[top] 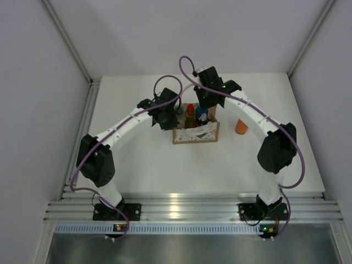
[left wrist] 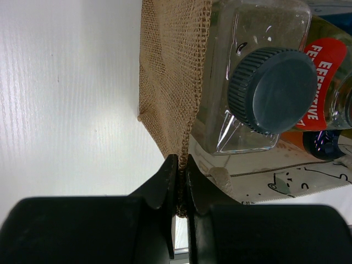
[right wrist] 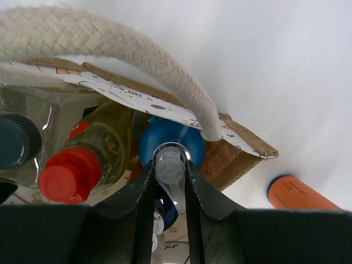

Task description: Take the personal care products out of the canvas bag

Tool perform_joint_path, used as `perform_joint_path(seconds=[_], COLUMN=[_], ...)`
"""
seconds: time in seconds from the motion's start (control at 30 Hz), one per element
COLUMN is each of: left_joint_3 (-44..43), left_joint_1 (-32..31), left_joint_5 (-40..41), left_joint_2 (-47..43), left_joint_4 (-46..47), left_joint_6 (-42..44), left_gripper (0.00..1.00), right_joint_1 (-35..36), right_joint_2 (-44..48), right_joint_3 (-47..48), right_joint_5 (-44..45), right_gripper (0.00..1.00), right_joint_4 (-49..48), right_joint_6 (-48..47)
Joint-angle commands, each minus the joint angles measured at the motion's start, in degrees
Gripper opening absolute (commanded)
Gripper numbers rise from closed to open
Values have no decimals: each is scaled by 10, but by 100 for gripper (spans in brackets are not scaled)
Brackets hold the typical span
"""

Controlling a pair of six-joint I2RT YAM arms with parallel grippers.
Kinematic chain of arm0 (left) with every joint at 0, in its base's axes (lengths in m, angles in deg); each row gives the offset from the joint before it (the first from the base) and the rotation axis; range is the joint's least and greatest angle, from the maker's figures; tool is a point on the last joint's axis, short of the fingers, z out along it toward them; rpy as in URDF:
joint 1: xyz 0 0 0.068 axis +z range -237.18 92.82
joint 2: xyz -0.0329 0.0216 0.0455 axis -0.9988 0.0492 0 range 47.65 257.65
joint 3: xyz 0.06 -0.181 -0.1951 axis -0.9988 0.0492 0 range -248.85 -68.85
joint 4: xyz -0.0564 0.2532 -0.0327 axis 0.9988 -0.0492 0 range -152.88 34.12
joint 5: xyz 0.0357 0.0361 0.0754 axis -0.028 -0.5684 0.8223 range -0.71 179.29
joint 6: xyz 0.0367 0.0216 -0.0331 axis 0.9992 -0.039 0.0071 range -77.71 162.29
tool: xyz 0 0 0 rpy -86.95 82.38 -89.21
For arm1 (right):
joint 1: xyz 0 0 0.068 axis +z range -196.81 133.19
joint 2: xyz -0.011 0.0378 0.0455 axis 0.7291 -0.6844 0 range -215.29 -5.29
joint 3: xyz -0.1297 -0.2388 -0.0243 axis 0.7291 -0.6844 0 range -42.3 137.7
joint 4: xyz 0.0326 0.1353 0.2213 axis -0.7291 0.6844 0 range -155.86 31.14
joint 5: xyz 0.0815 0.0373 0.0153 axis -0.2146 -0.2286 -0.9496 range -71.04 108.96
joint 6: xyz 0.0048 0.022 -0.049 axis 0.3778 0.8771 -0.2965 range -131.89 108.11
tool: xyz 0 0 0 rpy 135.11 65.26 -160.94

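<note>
One orange bottle [top: 241, 126] lay on the table just right of the canvas bag [top: 196, 133], so most of the work remained. Inside the bag stood the clear bottle [left wrist: 272, 91], the yellow-green bottle [right wrist: 104, 140] and the blue-capped bottle [right wrist: 168, 140], with another dark-blue cap [left wrist: 322, 144] beside them. The left gripper [left wrist: 179, 165] was clenched on the bag's left rim, while the right gripper [right wrist: 169, 168] pinched the blue-capped bottle's pump top, not yet lifted out.

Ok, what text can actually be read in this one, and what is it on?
"EFFECTIVE": on the red label of the yellow bottle; the line beside it is cut off.
Print on the white panel of the bag: too small to read.
Print on the orange bottle outside the bag: blurred, unreadable.
</note>
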Motion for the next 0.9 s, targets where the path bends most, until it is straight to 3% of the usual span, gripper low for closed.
perform_joint_path(seconds=[0.0,0.87], left_joint_3=[6,6], left_joint_1=[-3,-3], left_joint_5=[-7,-7], left_joint_2=[-14,-7], left_joint_4=[-14,-14], left_joint_6=[0,4], left_gripper=[0,0], right_joint_1=[-6,-5], right_joint_2=[30,115], right_joint_3=[59,214], right_joint_5=[12,32], right_gripper=[0,0], right_joint_4=[5,112], right_joint_6=[6,-9])
